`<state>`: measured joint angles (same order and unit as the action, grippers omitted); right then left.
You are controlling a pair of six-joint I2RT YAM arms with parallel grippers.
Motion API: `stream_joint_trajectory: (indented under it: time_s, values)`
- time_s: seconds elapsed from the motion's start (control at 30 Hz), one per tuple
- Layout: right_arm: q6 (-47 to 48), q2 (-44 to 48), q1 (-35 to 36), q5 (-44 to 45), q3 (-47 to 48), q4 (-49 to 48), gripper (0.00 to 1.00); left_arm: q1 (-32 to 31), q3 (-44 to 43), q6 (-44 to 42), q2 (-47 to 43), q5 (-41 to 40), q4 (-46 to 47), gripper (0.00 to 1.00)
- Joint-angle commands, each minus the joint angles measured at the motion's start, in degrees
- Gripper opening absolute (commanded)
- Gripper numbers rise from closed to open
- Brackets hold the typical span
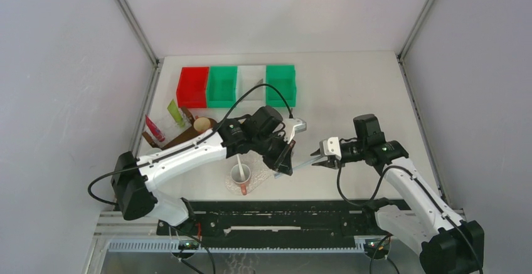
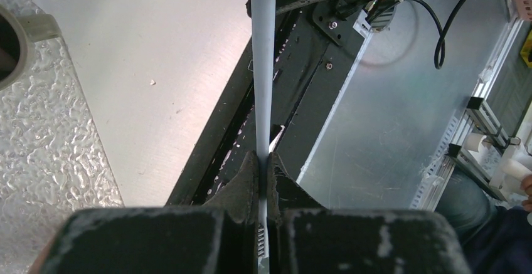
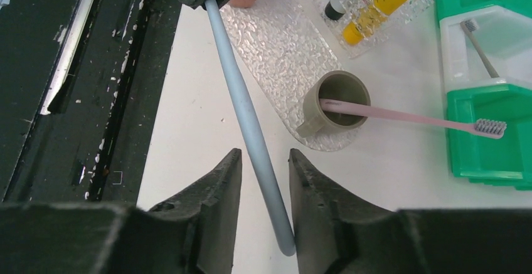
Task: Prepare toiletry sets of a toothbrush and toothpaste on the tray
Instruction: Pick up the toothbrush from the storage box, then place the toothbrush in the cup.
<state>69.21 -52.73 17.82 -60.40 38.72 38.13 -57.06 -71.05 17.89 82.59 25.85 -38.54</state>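
A grey toothbrush (image 3: 240, 89) is held above the table (image 3: 188, 130), clenched at one end by the left end effector (image 2: 263, 161). Its free end is flanked by the right end effector (image 3: 265, 156), whose jaws stand parted, clear of it.

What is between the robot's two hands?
A grey toothbrush: the left hand grips one end, the right hand straddles the other. Top view shows it.
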Motion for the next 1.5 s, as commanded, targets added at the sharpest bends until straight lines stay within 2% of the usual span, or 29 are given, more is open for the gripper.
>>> stream_joint_trajectory:
  time_s: [0.0, 0.17, 0.4, 0.6, 0.67, 0.87, 0.93, 1.13, 1.3, 1.47]
  values:
    - [1.5, -0.1, 0.7, -0.4, 0.2, -0.1, 0.37, -0.4, -3.9, -1.6, -0.1, 1.3, 0.9, 0.0]
    - [1.7, -0.1, 0.7, -0.7, 0.2, 0.0, 0.2, -0.3, -3.7, -1.9, -0.8, 0.5, 1.7, 0.02]
    - [3.0, 0.3, 0.5, -2.0, 0.9, 1.8, 0.0, -0.3, -1.8, -1.6, -3.4, -2.6, 4.2, 0.29]
    - [3.8, 0.9, 0.0, -4.0, 1.5, 3.4, 0.0, -0.3, 2.1, -1.5, -9.6, -5.4, 10.5, 0.41]
    - [4.0, 1.0, -0.1, -4.6, 1.6, 3.8, 0.0, -0.3, 4.6, -1.8, -13.0, -6.5, 14.7, 0.42]
    - [3.1, 1.1, -0.9, -6.4, 2.6, 5.1, 0.0, -0.3, 15.2, -2.7, -26.1, -11.0, 30.7, 0.59]
    - [1.9, 1.2, -1.3, -7.2, 3.1, 5.0, 0.0, -0.3, 20.0, -2.6, -30.3, -11.6, 37.2, 0.66]
    - [-6.3, 1.7, -2.7, -10.0, 3.8, 1.9, 0.0, -0.2, 33.0, 1.6, -38.7, -14.5, 54.6, 0.99]
    - [-19.9, 2.4, -4.9, -11.7, 3.8, -5.6, 0.0, -0.2, 37.1, 4.9, -40.9, -17.5, 59.1, 1.0]
    - [-29.9, 3.1, -7.1, -12.7, 3.8, -11.1, 0.0, 0.1, 41.5, 10.7, -43.2, -26.3, 63.7, 1.0]
